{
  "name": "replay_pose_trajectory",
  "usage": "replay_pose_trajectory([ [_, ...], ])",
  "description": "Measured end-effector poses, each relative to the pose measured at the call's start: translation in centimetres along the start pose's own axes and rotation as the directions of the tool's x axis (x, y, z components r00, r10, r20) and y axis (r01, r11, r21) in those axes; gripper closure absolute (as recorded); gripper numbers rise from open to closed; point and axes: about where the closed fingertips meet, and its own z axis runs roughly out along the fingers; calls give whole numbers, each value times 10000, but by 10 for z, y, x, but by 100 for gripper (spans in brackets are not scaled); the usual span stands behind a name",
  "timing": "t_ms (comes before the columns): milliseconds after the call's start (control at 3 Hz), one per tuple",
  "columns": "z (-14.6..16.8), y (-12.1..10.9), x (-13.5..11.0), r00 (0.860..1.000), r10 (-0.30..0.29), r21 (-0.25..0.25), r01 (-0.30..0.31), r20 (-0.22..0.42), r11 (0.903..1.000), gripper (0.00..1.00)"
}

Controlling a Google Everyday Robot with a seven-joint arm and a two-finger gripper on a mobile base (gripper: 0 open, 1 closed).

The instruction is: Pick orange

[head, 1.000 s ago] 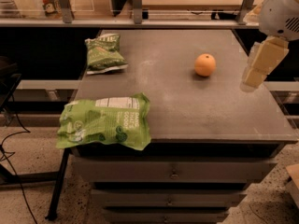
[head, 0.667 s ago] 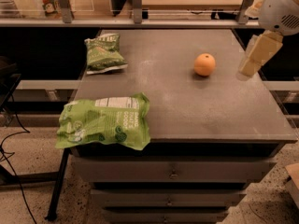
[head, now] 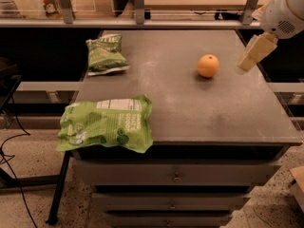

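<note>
The orange (head: pixel 208 65) is a small round fruit resting on the dark grey table (head: pixel 190 103), right of centre toward the back. My gripper (head: pixel 250 60) hangs from the white arm at the upper right. It hovers above the table's right edge, a short way to the right of the orange and apart from it. It holds nothing that I can see.
A large green snack bag (head: pixel 108 123) lies at the table's front left corner, overhanging the edge. A smaller green bag (head: pixel 104 55) lies at the back left. A shelf rail with posts (head: pixel 138 4) runs behind the table. Drawers (head: pixel 175 177) sit below.
The gripper has come down slightly and moved a little toward the back, staying right of the orange. The orange and both bags have not moved.
</note>
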Motion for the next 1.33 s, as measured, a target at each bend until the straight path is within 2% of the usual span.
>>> replay_pose_trajectory([
  [333,24,-5,8,9969,560,-438,-536,553,9976,0],
  [667,46,-4,9,9927,774,-794,-701,926,9944,0],
  [1333,77,5,2,9823,458,-1281,-226,1814,9915,0],
])
